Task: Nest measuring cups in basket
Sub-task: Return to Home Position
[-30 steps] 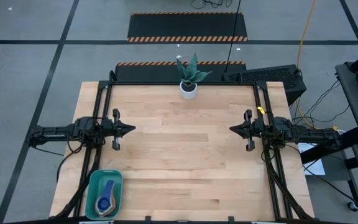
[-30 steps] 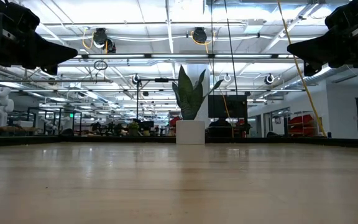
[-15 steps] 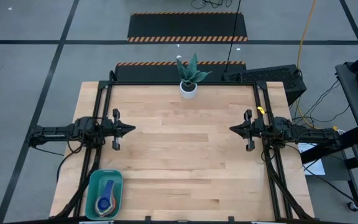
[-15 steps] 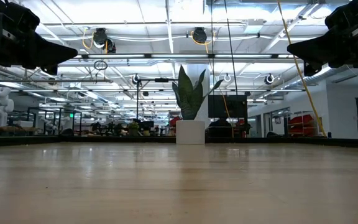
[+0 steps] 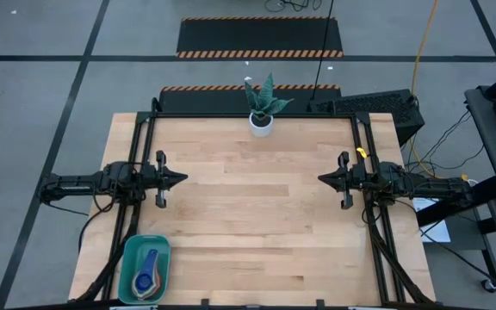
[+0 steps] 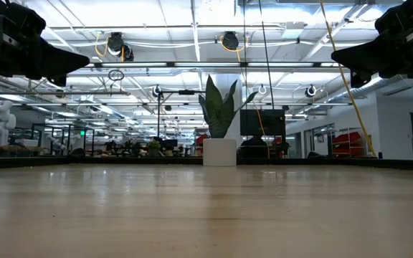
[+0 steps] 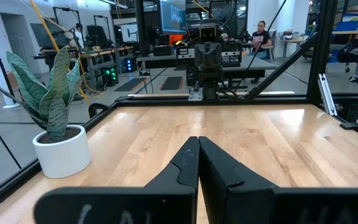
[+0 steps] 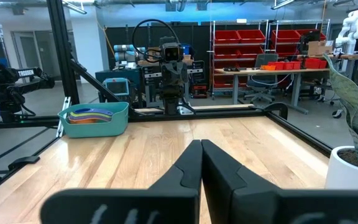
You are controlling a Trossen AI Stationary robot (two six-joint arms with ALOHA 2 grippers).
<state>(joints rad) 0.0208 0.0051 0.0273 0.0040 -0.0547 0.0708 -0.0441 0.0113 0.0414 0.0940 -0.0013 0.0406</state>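
Note:
The teal basket (image 5: 145, 269) stands at the table's near left corner; in the right wrist view the basket (image 8: 96, 121) shows its side wall. The measuring cups (image 5: 147, 276) lie stacked one inside another within it, dark blue on top, and their coloured rims (image 8: 90, 113) peek over its wall. My left gripper (image 5: 184, 179) hovers shut at the table's left side, pointing level toward the middle. My right gripper (image 5: 320, 179) hovers shut at the right side, facing it. Both hold nothing.
A white pot with a green plant (image 5: 262, 123) stands at the middle of the far edge. Black frame rails (image 5: 141, 146) run along the table's left and right sides. Bare wood (image 5: 248, 207) lies between the two grippers. A person (image 7: 261, 34) sits in the room beyond.

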